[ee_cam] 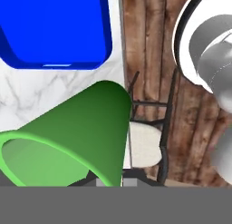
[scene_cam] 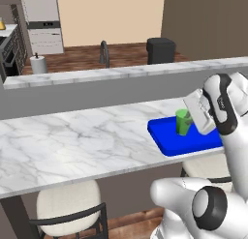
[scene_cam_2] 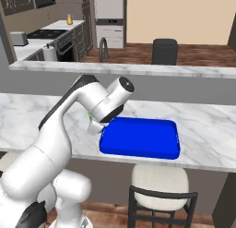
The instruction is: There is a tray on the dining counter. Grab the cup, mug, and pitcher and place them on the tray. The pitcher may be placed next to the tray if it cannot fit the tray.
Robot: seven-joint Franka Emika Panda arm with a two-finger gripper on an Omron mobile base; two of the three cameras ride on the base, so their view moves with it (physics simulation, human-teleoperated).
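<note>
- My gripper [scene_cam: 193, 118] is clamped on the green cup [scene_cam: 183, 122], holding it just above the far left part of the blue tray [scene_cam: 169, 139].
- The tray lies on the dining counter [scene_cam: 72, 141], toward its near edge.
- A stool [scene_cam_2: 159, 181] stands below, on the near side.
</note>
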